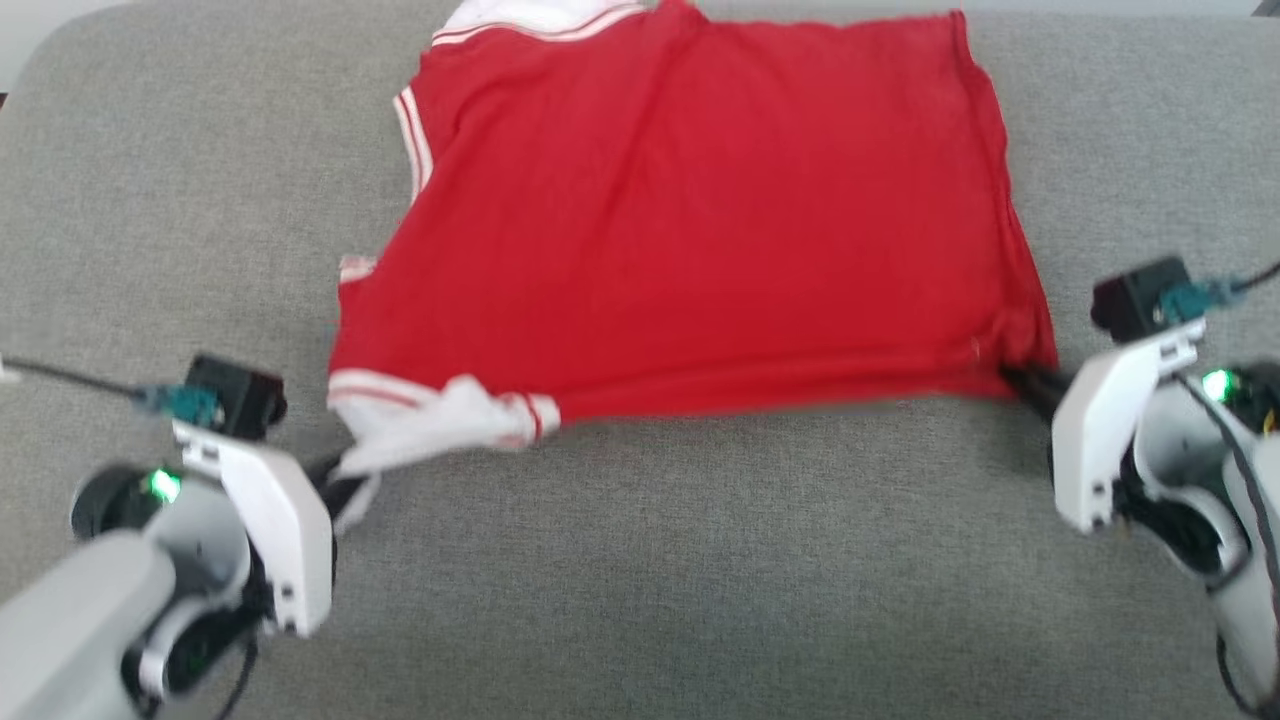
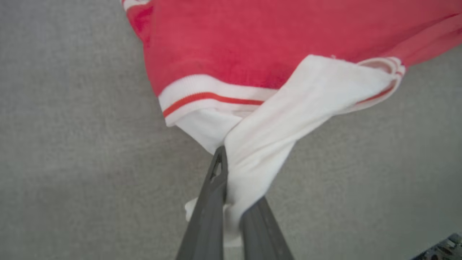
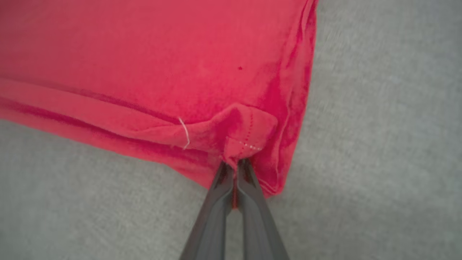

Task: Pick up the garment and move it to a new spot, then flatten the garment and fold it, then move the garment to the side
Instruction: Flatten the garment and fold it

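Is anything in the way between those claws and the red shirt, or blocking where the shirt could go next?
Nothing visible. The left gripper is shut on the white sleeve of the shirt, the right gripper on its red corner, so both hold it. The grey cushion around it shows no obstacle.

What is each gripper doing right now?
Left gripper: shut on the white sleeve of the red jersey garment.
Right gripper: shut on that garment's red hem corner.

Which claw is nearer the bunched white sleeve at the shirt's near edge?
Left. The left claw is shut on the white sleeve itself; the right claw pinches the red hem corner at the garment's opposite end, well apart from it.
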`<state>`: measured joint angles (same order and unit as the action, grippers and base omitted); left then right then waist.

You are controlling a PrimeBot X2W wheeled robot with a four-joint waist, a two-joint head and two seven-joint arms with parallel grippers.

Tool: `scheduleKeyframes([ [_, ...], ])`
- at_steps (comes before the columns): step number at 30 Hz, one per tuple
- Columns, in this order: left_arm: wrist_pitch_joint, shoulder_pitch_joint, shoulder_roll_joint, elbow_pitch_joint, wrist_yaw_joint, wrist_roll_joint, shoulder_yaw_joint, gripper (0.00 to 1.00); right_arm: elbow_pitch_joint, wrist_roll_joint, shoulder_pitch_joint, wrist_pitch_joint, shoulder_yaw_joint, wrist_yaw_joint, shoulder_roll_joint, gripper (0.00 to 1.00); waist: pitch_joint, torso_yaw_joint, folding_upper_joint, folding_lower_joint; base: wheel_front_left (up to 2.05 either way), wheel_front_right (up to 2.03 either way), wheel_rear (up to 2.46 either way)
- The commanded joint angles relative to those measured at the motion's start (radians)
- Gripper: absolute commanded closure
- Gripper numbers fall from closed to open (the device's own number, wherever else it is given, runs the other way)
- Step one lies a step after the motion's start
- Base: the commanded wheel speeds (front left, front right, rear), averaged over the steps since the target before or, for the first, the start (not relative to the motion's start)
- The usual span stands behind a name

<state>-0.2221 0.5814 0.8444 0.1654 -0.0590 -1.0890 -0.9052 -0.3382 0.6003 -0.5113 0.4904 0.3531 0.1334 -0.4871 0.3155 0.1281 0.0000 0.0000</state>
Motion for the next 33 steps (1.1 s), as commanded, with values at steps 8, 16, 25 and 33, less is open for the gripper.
scheduleKeyframes([
  [8,-0.046,-0.178,0.116,-0.241,-0.151,-0.074,-0.014,1.0,0.292,0.028,0.303,0.272,-0.126,-0.003,-0.023,1.0,-0.004,0.0,0.0,0.0,0.0,0.0,0.0],
  [16,-0.075,-0.287,0.177,-0.364,-0.237,-0.132,-0.032,1.0,0.535,0.044,0.551,0.498,-0.25,-0.003,0.019,1.0,0.007,0.003,0.0,0.0,0.0,0.0,0.0],
  [25,-0.101,-0.239,0.254,-0.437,-0.258,-0.106,0.003,1.0,0.697,0.007,0.562,0.534,-0.359,-0.003,0.099,1.0,0.019,-0.008,0.0,0.0,0.0,0.0,0.0],
  [33,-0.124,-0.063,0.305,-0.441,-0.208,0.009,0.067,1.0,0.721,-0.04,0.411,0.484,-0.382,-0.003,0.126,1.0,0.036,-0.015,0.0,0.0,0.0,0.0,0.0],
])
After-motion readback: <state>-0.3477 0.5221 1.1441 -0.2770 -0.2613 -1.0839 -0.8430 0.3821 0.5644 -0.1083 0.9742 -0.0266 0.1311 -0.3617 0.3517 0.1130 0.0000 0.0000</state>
